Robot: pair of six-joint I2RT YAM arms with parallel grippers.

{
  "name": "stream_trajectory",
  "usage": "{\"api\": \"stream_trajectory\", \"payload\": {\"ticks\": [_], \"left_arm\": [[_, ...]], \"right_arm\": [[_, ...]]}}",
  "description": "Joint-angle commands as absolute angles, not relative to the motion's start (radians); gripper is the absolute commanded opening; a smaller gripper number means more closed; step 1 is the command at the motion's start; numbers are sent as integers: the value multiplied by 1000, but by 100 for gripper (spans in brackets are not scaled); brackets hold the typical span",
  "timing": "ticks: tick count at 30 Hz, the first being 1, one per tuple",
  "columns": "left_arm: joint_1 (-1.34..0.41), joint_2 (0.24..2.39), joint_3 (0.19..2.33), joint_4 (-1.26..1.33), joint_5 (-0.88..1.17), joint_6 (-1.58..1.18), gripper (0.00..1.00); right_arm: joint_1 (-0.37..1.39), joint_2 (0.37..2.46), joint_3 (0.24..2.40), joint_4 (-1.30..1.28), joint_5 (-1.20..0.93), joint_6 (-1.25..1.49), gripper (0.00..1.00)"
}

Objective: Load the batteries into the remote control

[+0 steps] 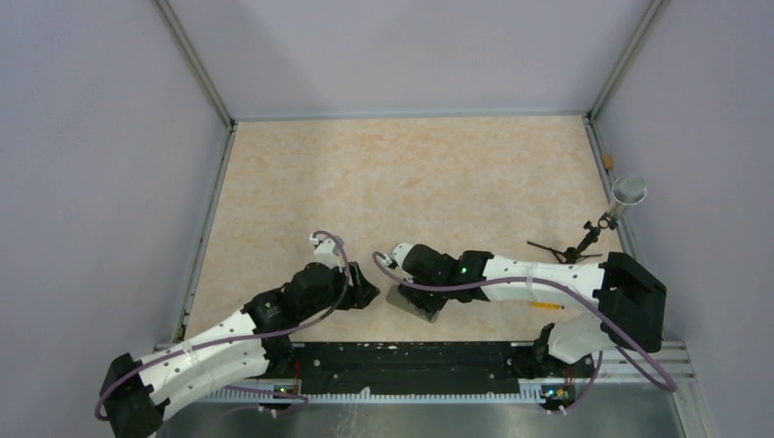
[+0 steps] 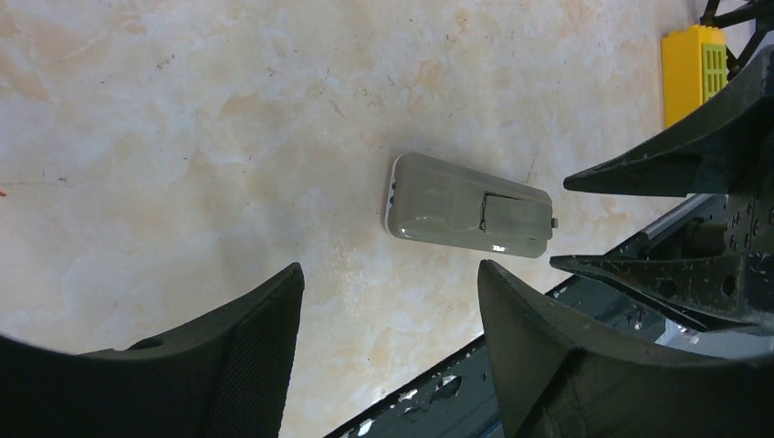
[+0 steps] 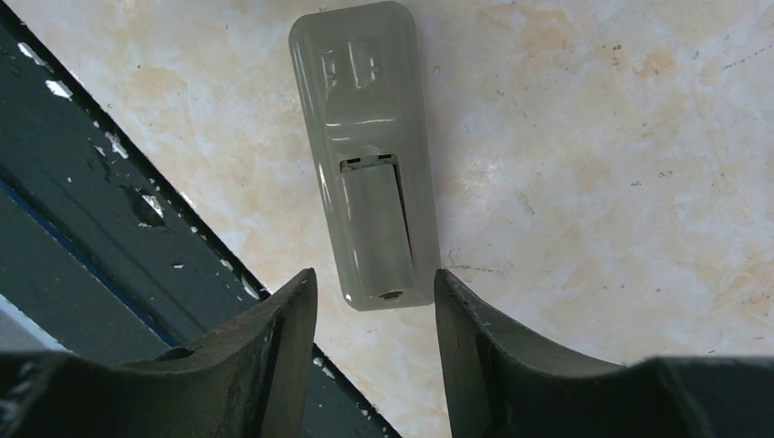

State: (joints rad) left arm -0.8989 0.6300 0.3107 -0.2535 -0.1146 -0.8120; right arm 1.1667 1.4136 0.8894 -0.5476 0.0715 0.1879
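Remote control (image 3: 370,164) lies grey back up on worktop (image 1: 411,182). Right tool (image 3: 374,278) parted over remote's cover end, empty; left tool (image 2: 391,269) wide beside remote, empty. Prob. light, stiff, slick plastic; grip across long edges.

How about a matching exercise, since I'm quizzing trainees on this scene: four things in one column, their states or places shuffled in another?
1. remote control
2. yellow block
3. right gripper
4. left gripper

A. open, at the remote's short end
B. grey back up
C. open, facing the remote's long side
D. lying apart from the remote

Pairs: 1-B, 2-D, 3-A, 4-C
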Motion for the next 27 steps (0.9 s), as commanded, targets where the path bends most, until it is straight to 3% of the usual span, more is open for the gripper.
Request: {"api": "stream_trajectory", "payload": {"ticks": [1,15,27], "left_arm": [[-897,613,296,-215,-103,-803,71],[-897,626,295,-204,-98,-805,71],[-896,632,293,-199,-97,-804,71]], "right_arm": [[1139,1430,870,-535,40,193,50],[1130,1447,844,-513,6,193,49],[1130,1454,851,-504,9,186,36]]}}
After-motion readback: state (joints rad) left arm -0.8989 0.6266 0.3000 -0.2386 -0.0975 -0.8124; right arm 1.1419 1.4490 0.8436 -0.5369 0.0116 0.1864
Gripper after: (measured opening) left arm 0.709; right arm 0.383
